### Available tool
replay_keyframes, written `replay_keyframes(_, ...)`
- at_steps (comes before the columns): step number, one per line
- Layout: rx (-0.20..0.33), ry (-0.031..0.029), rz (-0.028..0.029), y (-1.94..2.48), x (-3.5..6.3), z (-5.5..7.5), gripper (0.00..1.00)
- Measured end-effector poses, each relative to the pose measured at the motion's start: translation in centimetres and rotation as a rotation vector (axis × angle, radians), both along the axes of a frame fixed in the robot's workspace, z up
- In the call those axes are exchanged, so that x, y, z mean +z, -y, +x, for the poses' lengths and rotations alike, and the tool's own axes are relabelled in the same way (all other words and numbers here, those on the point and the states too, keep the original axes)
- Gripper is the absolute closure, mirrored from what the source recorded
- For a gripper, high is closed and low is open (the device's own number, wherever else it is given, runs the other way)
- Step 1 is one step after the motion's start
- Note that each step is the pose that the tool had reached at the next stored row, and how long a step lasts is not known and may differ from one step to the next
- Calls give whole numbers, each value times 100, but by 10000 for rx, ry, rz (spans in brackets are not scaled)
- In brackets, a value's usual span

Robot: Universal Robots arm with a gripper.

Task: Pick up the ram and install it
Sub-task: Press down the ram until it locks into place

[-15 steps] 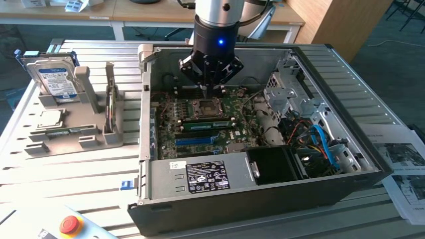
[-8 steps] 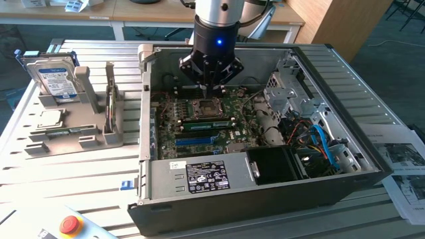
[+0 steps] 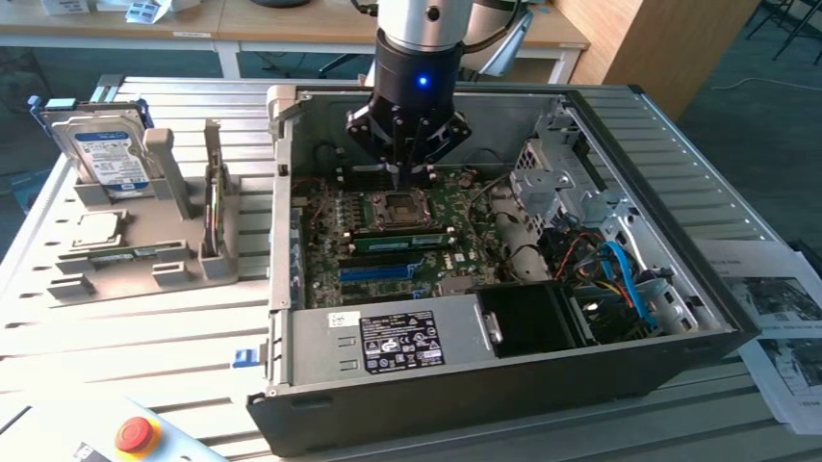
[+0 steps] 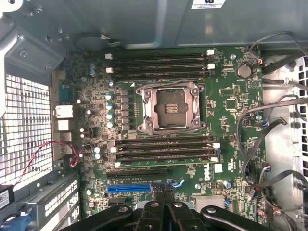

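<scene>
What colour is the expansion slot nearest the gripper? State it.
Blue; the expansion slot shows best in the wrist view.

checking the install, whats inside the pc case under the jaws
Under the shut gripper: the motherboard, with an empty CPU socket, memory slots and a green ram stick lying near it. The arm hides the case's back part.

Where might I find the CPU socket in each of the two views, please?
Exterior view: the CPU socket lies mid-picture, just under the claw.
Wrist view: the CPU socket sits between two banks of memory slots.
Shared landmark: the blue slot strip, beyond the nearer slot bank.
</scene>
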State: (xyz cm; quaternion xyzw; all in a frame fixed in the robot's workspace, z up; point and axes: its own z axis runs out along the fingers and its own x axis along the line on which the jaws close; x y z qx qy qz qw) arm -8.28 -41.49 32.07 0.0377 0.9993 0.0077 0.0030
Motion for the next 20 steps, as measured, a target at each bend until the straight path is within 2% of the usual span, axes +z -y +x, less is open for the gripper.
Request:
replay_keyframes(3, 0, -50, 2, 0, 0, 0, 90)
replay_keyframes(6, 2, -55, 4, 0, 0, 0, 90)
replay_keyframes(9, 42, -102, 48, 0, -1, 1, 90)
replay_keyframes(12, 83, -151, 61, 0, 0, 0, 90)
replay_keyframes(20, 197, -151, 60, 0, 0, 0, 90)
